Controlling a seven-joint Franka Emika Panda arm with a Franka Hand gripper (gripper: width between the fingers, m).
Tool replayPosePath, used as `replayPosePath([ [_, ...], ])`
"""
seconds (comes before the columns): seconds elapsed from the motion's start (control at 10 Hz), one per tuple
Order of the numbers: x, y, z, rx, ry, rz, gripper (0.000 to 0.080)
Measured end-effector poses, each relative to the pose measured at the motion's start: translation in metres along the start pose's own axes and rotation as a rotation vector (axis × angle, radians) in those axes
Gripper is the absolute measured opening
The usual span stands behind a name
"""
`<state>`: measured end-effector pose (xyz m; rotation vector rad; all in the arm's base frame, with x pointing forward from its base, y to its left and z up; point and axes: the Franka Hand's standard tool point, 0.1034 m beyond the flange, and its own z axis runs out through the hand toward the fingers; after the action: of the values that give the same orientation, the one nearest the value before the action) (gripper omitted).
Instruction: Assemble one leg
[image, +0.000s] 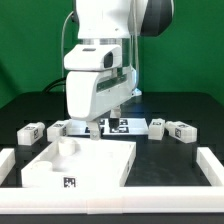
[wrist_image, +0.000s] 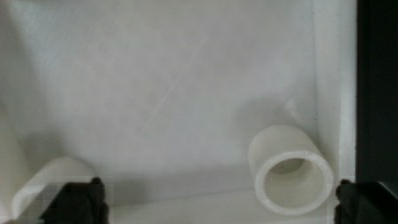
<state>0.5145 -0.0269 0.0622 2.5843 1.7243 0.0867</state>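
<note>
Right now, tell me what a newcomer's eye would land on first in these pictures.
The bulky white robot arm fills the middle of the exterior view, its gripper hanging over the far edge of the large square white plastic panel. Small chunky white tagged pegs lie in a row behind, like the leg at the exterior view's left. The wrist view shows a round hollow socket of the panel between the open fingers.

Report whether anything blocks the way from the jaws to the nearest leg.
Nothing visible does. The gripper, jaws open and empty, hangs over the far edge of the white panel; the nearest leg lies on the table to the exterior view's left of it, with only the flat sheet of printed tags and the panel's edge between.
</note>
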Motion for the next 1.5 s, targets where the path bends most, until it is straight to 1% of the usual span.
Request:
replayPosePath([
  [0.1, 0.004, -0.001, 0.001, 0.006, -0.002, -0.007, 0.065],
  [0.2, -0.002, -0.008, 0.006, 0.01, -0.004, -0.025, 0.065],
  [0.3, -0.016, -0.024, 0.017, 0.022, -0.008, -0.039, 0.065],
  [0.4, -0.029, -0.039, 0.027, 0.042, -0.013, -0.054, 0.065],
  [0.5, -0.036, -0.047, 0.038, 0.052, -0.014, -0.054, 0.065],
  [0.6, -0.039, -0.05, 0.045, 0.067, -0.018, -0.049, 0.065],
  [0.7, -0.038, -0.05, 0.049, 0.072, -0.018, -0.049, 0.065],
  [0.8, -0.038, -0.048, 0.051, 0.073, -0.018, -0.049, 0.065],
  [1.1, -0.038, -0.047, 0.051, 0.07, -0.018, -0.046, 0.0636],
  [1.2, -0.038, -0.047, 0.051, 0.07, -0.018, -0.046, 0.0464],
  [1.3, -0.038, -0.047, 0.051, 0.07, -0.018, -0.046, 0.0464],
  [1.4, -0.038, -0.047, 0.051, 0.07, -0.018, -0.046, 0.0262],
  [1.5, -0.038, -0.047, 0.051, 0.07, -0.018, -0.046, 0.0127],
])
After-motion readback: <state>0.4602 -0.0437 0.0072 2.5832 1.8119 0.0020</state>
